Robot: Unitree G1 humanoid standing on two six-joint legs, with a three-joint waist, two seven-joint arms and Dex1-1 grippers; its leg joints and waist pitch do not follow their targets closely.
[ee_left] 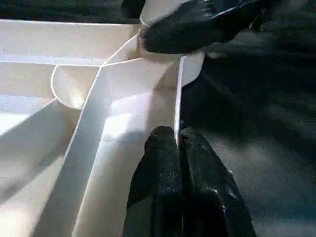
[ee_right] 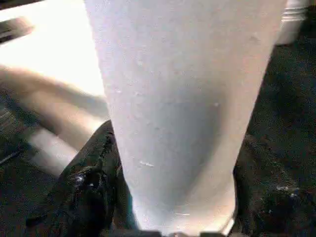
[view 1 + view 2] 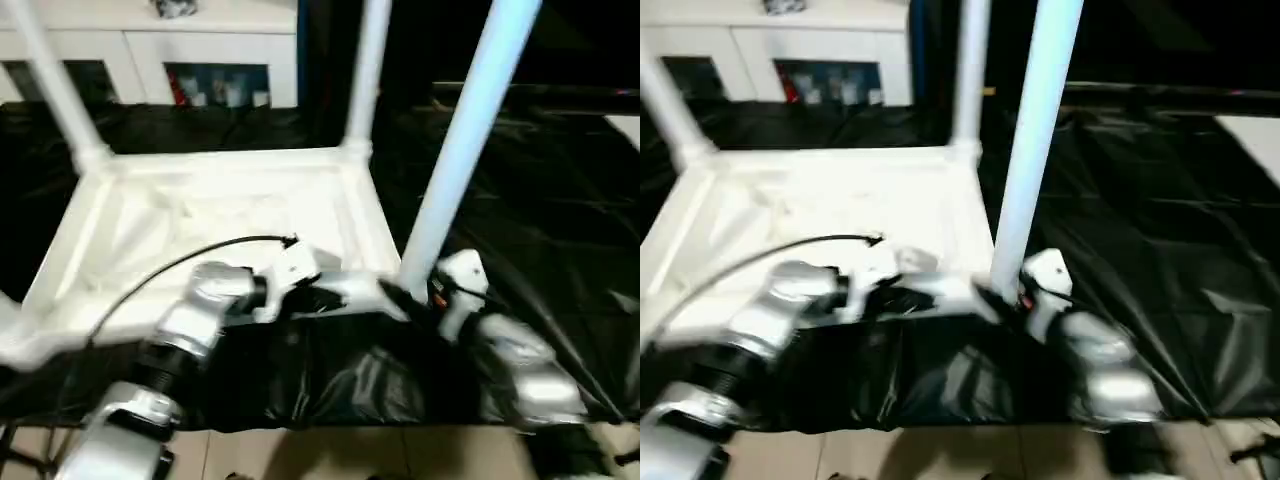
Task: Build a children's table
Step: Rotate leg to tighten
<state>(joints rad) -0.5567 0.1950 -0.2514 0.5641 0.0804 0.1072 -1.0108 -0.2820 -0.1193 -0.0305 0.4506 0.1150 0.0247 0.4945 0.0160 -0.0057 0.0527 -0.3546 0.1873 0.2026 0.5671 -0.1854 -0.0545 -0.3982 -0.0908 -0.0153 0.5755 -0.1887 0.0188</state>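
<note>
- My right gripper [image 3: 420, 292] has its jaws set around the base of the near-right leg [image 3: 470, 130]; in the right wrist view a black finger [image 2: 86, 190] sits on either side of the white tube, so I read it as gripping that leg.
- My left gripper [image 1: 180, 187] has its jaws closed, pinching the thin edge wall of the tabletop [image 3: 220, 215] just beside the same corner socket [image 1: 163, 54].
- The tabletop lies upside down, ribbed underside up, on the black-covered counter [image 3: 540, 210]; the near-right corner is right between my two grippers.
- Two other legs [image 3: 365, 70] stand in the far corners; the far-left one [image 3: 55, 85] leans slightly.
- Step in hand, as I judge it: seating the near-right leg in its socket while I steady the top.
- Next move calls for turning the leg home on its thread and keeping it upright; whether it is fully seated I cannot tell.
</note>
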